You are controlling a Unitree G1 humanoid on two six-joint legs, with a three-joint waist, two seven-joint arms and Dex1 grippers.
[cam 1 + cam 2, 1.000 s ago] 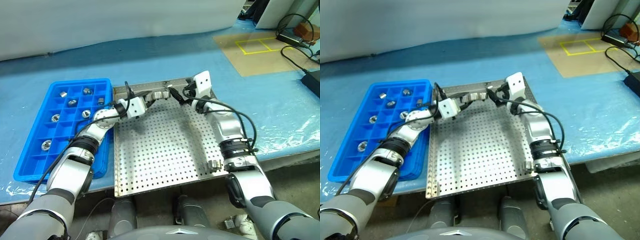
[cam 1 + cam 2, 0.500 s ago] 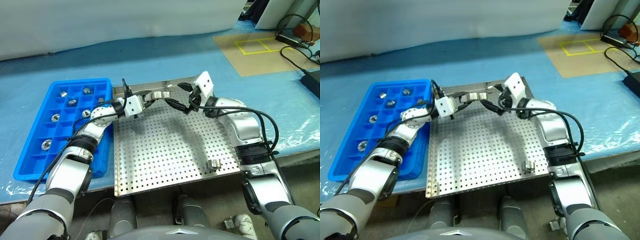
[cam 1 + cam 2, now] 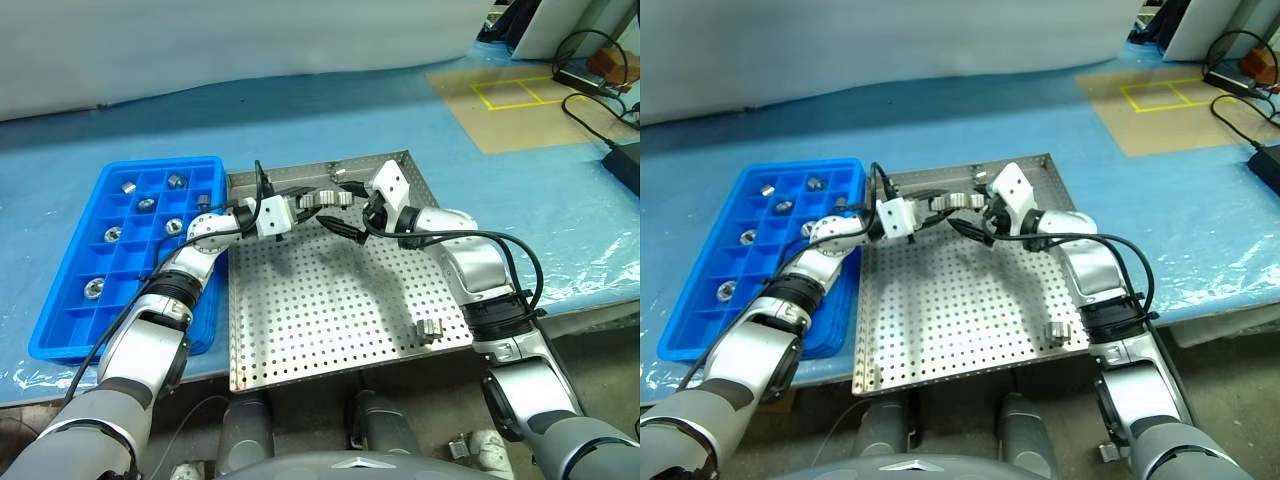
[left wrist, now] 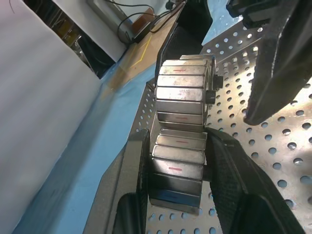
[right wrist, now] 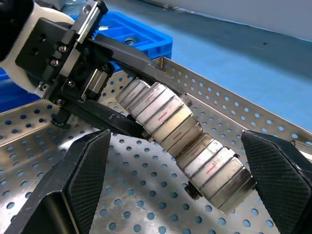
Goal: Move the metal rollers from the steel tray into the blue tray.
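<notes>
My left gripper is shut on a ribbed silver metal roller and holds it a little above the far part of the steel tray. The left wrist view shows the roller clamped between both black fingers. My right gripper stands open right at the roller's free end. In the right wrist view the roller lies across the gap between the spread fingers; no contact shows. Another roller lies near the tray's front right corner. The blue tray sits left of it.
Several small rollers, such as one near the front, sit in separate compartments of the blue tray. Blue plastic sheeting covers the table. Cables and a black box lie at the far right, beside a brown board with yellow tape.
My right gripper has swung left and back toward me, from the tray's far rim to the held roller's free end. The left gripper and its roller have hardly moved.
</notes>
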